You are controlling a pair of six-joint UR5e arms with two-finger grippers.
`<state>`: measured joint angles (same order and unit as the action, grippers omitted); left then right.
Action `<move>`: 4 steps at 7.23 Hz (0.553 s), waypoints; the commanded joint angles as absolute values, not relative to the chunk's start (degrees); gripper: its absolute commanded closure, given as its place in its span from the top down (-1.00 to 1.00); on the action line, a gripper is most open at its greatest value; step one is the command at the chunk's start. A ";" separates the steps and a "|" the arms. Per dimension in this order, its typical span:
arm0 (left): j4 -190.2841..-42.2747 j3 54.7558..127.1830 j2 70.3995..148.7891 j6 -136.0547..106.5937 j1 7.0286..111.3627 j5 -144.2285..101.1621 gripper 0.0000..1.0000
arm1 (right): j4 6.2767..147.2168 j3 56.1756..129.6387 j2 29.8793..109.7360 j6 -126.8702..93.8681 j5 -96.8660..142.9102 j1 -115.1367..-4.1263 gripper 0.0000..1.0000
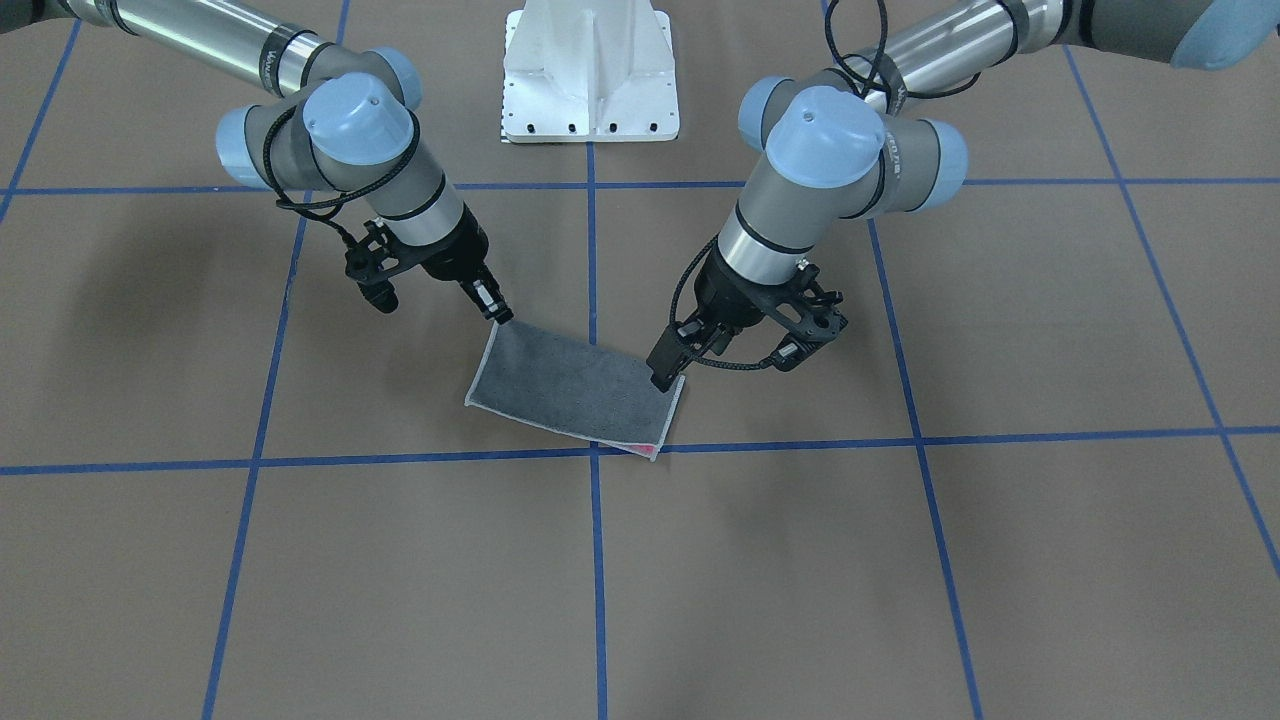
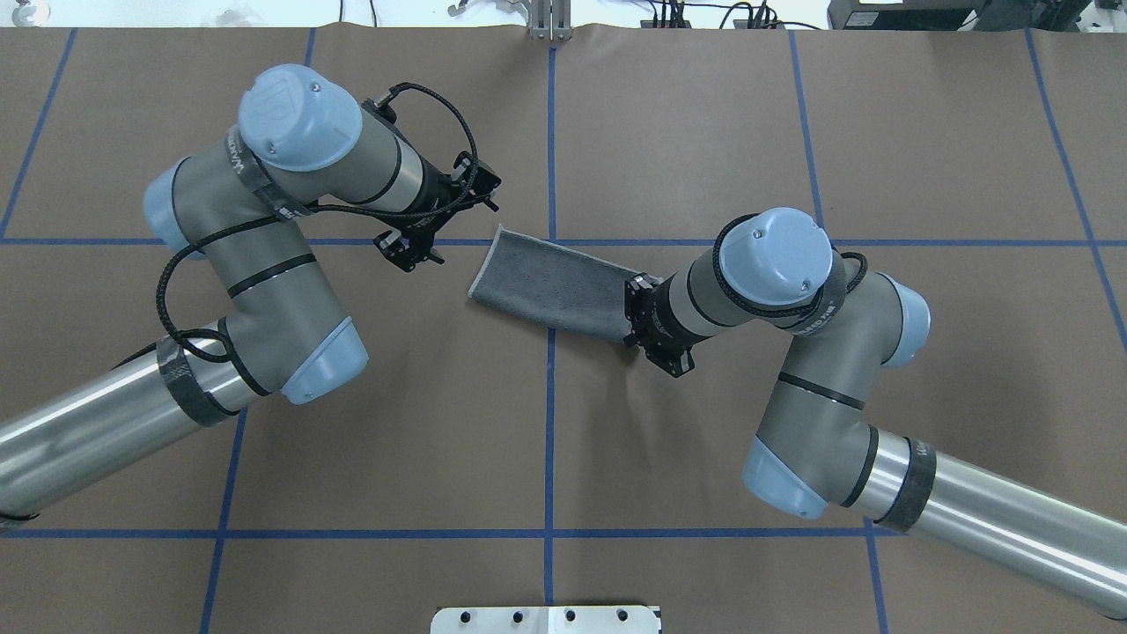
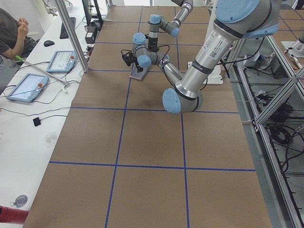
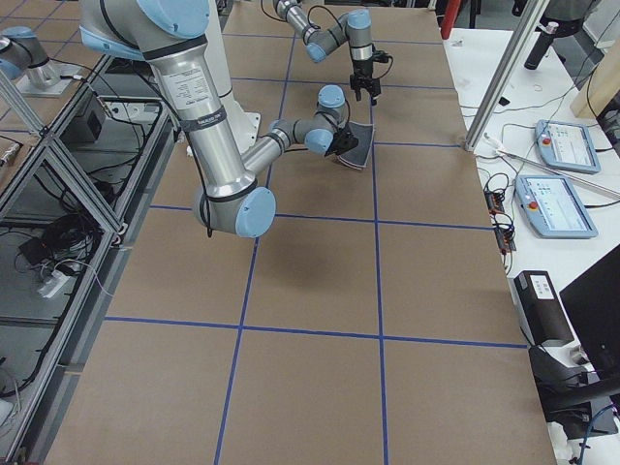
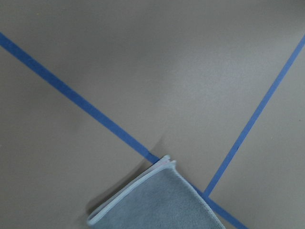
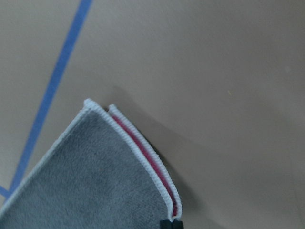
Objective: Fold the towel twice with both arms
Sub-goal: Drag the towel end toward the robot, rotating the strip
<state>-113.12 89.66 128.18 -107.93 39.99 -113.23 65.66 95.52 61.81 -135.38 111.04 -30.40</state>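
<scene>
**One fold made, one to go: arms flank the halved towel**

Your towel lies flat on the bench as a grey oblong. It sits over a crossing of the blue tape lines, between the two arms. Pink shows only at one corner and as a thin seam between the stacked hems in the right wrist view. By that look the first fold is made and the second not yet begun.

The right gripper tips down at its own short end, at the corner nearer the base. One black fingertip sits at the doubled edge, likely holding both layers together. Those fingers are clamped on the cloth.

The left gripper hangs over the opposite short end. Its wrist camera looks down on that corner with no fingers in frame, but they stand wide. Each arm stands at its own end, which suits carrying one short end over the other.
</scene>
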 commanded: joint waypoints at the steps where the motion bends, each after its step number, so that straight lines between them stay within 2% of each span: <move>1: -113.12 91.67 126.91 -107.93 39.99 -113.55 1.00 | 66.27 97.20 61.44 -138.93 111.01 -26.65 -1.00; 4: -113.12 91.67 126.91 -108.02 39.99 -113.55 1.00 | 66.27 98.00 59.42 -141.93 110.74 -23.74 -1.00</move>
